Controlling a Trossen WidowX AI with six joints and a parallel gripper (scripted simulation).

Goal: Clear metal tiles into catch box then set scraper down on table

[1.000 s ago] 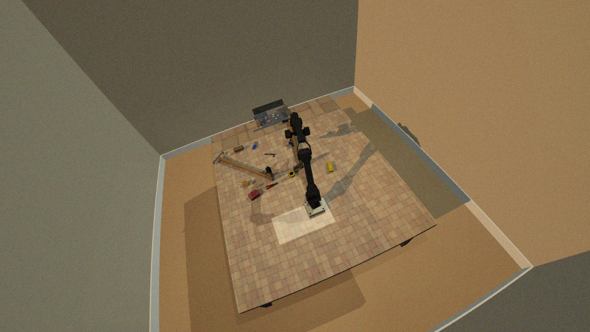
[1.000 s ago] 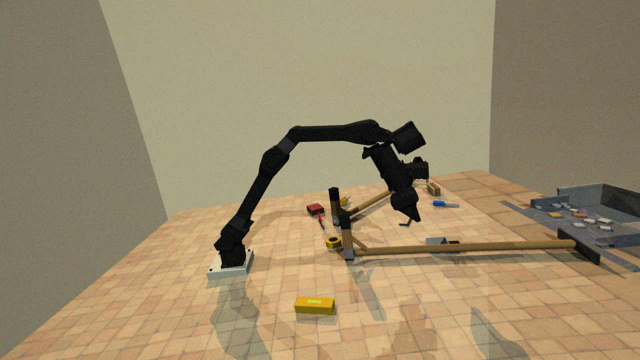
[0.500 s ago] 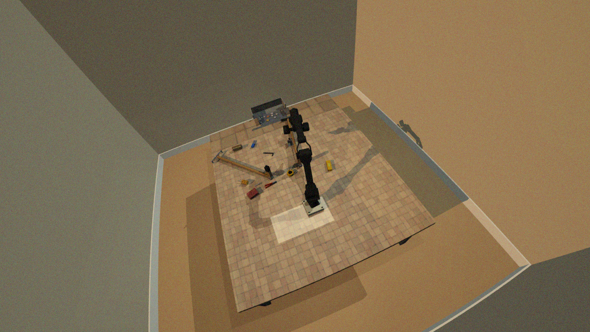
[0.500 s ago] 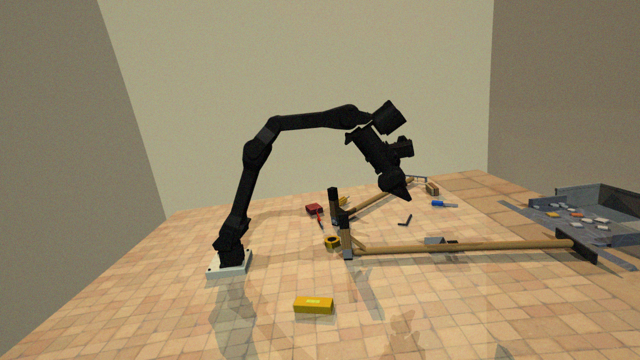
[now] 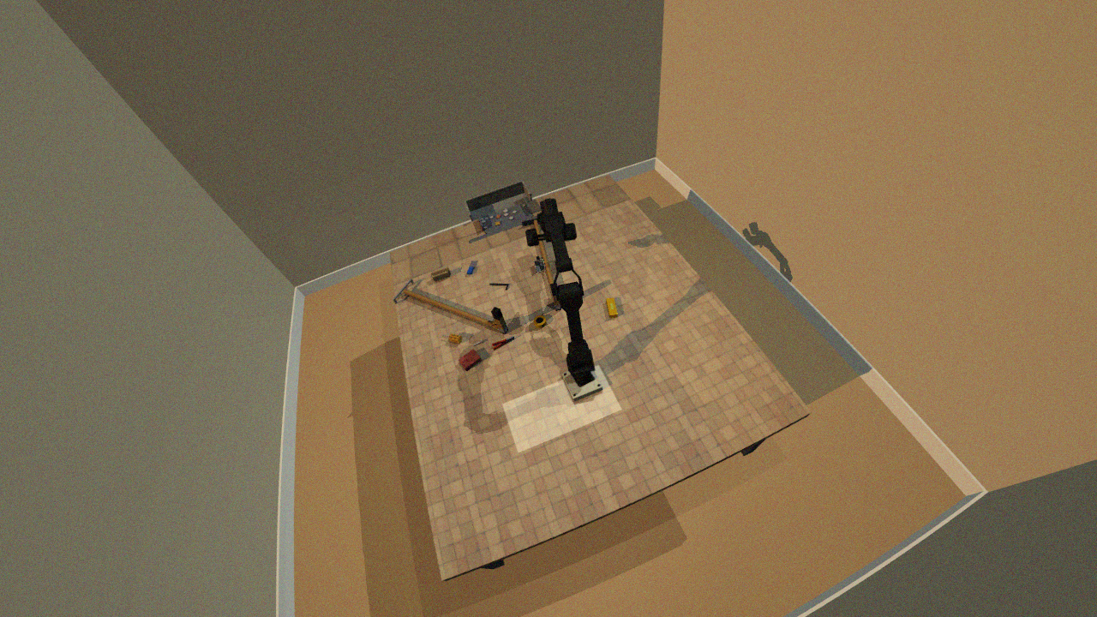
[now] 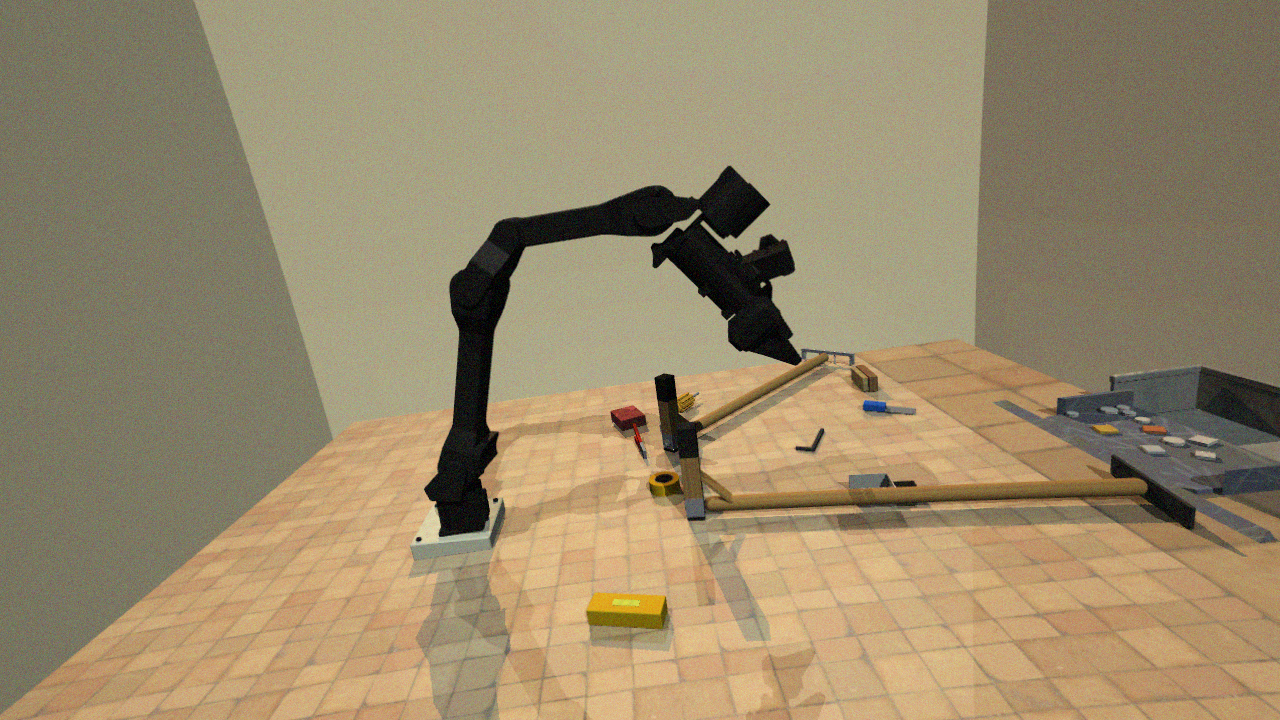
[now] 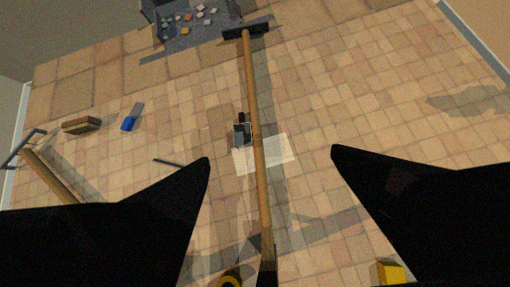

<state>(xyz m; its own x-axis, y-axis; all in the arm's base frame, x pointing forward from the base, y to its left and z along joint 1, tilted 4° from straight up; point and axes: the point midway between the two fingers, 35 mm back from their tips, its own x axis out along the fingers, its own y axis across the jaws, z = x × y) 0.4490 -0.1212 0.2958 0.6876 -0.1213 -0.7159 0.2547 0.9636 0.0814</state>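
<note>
The long scraper (image 6: 921, 493) (image 7: 255, 131) (image 5: 546, 270) lies flat on the table, a wooden handle with a black blade (image 6: 1154, 502) (image 7: 245, 30) at its far end. The blade rests on the grey steel bench plate (image 6: 1029, 413) (image 7: 157, 57) right at the catch box (image 6: 1159, 383) (image 5: 494, 198). Several small metal tiles (image 6: 1154, 430) (image 7: 187, 17) lie on the grey floor between the box walls. My gripper (image 6: 787, 354) (image 7: 269, 156) is open wide and empty, and it hangs high above the middle of the handle without touching it.
A second long stick (image 6: 760, 389) (image 7: 48, 180) (image 5: 452, 307) lies to the left. Around the scraper lie a small grey open box (image 6: 868, 481) (image 7: 242, 135), a yellow tape roll (image 6: 664, 483), a yellow block (image 6: 626, 609) (image 7: 390, 273), a black angle key (image 6: 815, 442) (image 7: 169, 163) and a blue piece (image 6: 881, 407) (image 7: 128, 123).
</note>
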